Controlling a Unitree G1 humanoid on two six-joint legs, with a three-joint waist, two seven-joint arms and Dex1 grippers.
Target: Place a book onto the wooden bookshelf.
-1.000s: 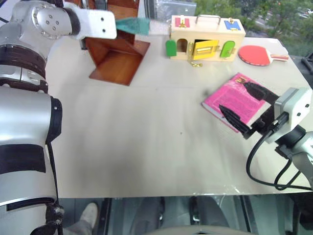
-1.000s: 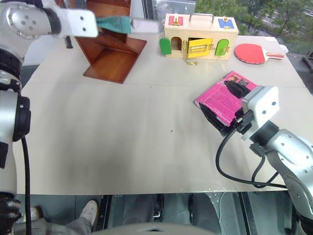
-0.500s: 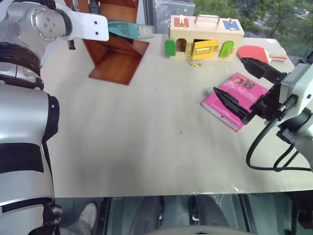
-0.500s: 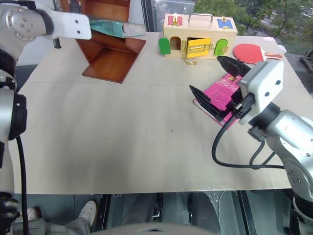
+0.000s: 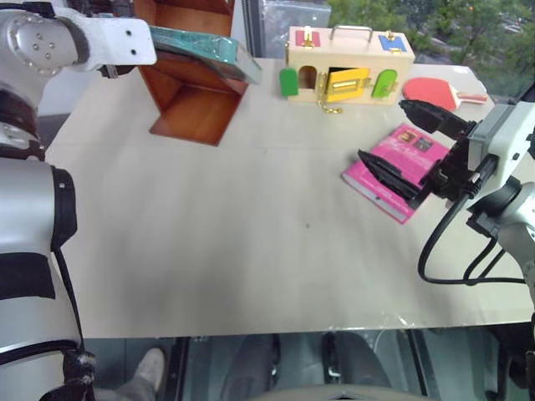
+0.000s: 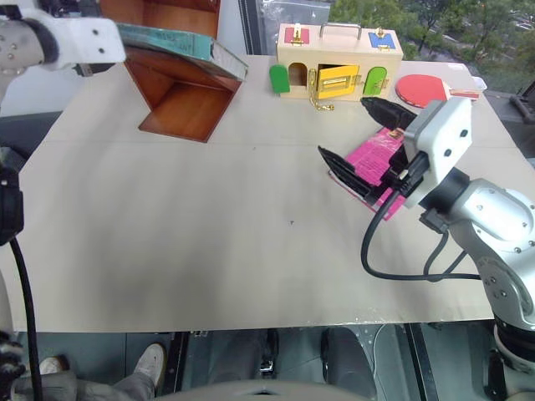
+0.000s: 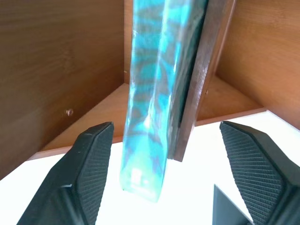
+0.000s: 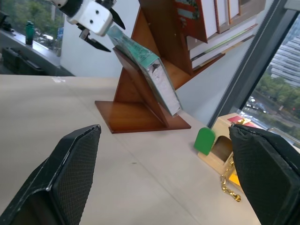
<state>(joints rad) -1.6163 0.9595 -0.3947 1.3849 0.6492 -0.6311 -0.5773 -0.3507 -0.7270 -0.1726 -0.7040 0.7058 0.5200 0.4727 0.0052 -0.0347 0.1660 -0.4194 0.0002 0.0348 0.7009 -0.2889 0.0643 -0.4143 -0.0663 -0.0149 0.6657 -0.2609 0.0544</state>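
Lying tilted on a slanted board of the wooden bookshelf (image 8: pixel 140 101), the book (image 7: pixel 152 93) straight ahead of the left tool (image 7: pixel 176 154), fingers spread wide either side, not touching. Right tool (image 5: pixel 414 142) agape above a pink book (image 5: pixel 401 171) on the tabletop (image 5: pixel 251 242).

A magenta-pink book (image 5: pixel 401 170) is lying flat on the pale table (image 5: pixel 234 242), right under the right pincer. Beyond that pincer a pale wooden box (image 5: pixel 349 63) is standing — its yellow door (image 5: pixel 345 83) hanging open — with a red paddle (image 5: pixel 443 90) resting just beside it.
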